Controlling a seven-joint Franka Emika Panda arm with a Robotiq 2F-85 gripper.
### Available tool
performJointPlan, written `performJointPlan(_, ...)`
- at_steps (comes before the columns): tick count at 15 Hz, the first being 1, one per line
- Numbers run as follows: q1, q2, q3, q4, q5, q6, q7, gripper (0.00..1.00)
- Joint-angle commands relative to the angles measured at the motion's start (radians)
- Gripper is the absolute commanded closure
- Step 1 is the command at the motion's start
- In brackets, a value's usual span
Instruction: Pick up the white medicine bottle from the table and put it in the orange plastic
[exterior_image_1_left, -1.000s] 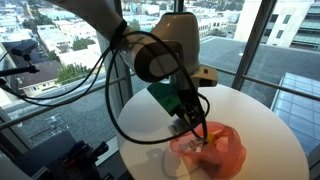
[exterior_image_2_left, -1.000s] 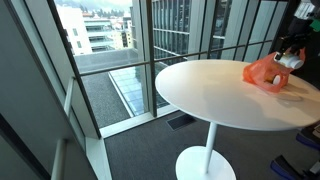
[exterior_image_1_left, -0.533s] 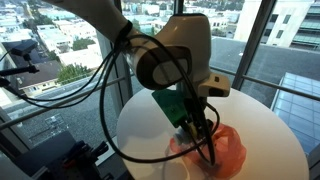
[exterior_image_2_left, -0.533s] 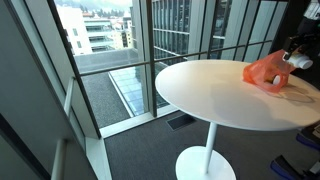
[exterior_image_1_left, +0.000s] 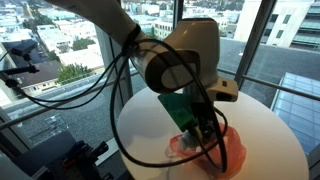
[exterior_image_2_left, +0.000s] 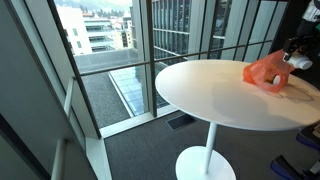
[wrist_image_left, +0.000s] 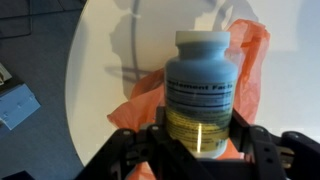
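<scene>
**Ana:** While the hand has both fingers clamped on the white medicine bottle, where is the bottle in relation to the orange plastic?

**Ben:** Right over it. In the wrist view the bottle fills the middle, cap pointing to the top of the picture, with crumpled orange showing behind it on both sides. I cannot tell whether it touches the plastic. In an exterior view the hand sits low over the orange plastic on the round white table.

**Ana:** So what could spoil the drop?

**Ben:** The plastic looks limp and bunched, and I see no clear opening. If the hand lets go over a closed fold, I'd expect the bottle to land on top, tip over and roll across the smooth table.

**Ana:** Anything else?

**Ben:** The fingers may be close to the film. Opening or lifting could snag it and drag the plastic along.
</scene>
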Motion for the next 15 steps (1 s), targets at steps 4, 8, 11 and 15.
performJointPlan(4, -0.006, 0.097, 0.003, 0.131, 0.026, -0.072, 0.001, 0.64)
performJointPlan(8, -0.005, 0.153, 0.007, 0.198, 0.027, -0.088, 0.002, 0.64)
performJointPlan(11, -0.006, 0.197, 0.014, 0.242, 0.032, -0.077, -0.006, 0.64)
performJointPlan(15, 0.001, 0.25, 0.024, 0.292, 0.023, -0.046, -0.003, 0.64)
